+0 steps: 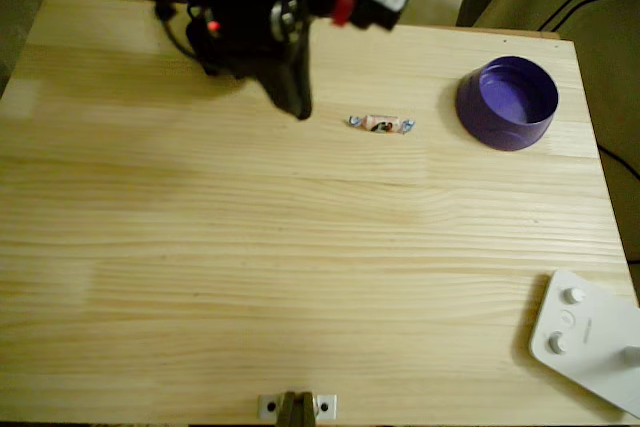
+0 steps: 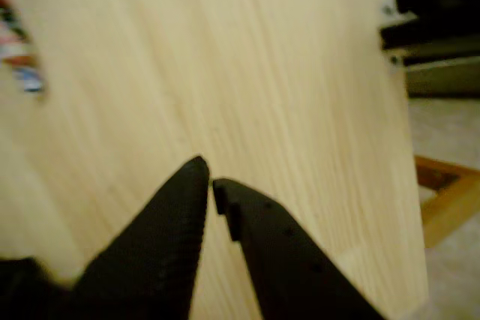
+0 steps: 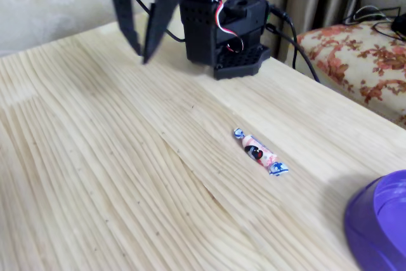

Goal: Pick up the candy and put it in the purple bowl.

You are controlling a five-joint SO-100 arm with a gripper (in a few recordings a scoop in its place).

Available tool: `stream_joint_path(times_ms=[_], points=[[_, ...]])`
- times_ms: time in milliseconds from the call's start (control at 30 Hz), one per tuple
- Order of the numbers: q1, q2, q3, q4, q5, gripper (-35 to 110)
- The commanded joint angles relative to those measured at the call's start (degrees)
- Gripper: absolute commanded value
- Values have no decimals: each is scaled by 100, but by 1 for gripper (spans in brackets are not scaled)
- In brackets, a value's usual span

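Black and close to the lens in the wrist view, the gripper [image 2: 211,172] has its two fingertips almost meeting, a thin slit between them and nothing held. It hangs above the pale wooden table [image 1: 300,277], tips pointing down, as the fixed view shows [image 3: 141,52]. Off to its side the candy [image 1: 381,124] lies flat on the bare wood, apart from the gripper; in the fixed view its pinkish middle with a dark mark and its twisted blue ends are plain [image 3: 260,152]. Further along in the overhead view sits the purple bowl [image 1: 507,104], upright, near the table's far right corner, well apart from the candy. At the near right corner rests a flat white device with knobs [image 1: 590,339].
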Motion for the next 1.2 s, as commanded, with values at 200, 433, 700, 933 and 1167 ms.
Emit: stream_joint_path(times_ms=[200, 433, 700, 933, 1167], points=[[-2531, -1468, -1881, 334, 2391, 0], [-3340, -2347, -2294, -211, 3586, 0], [-3797, -2839, -1986, -378, 3261, 0], [-3771, -2936, -1318, -1213, 3032, 0], [-3709, -3067, -888, -1397, 3146, 0]])
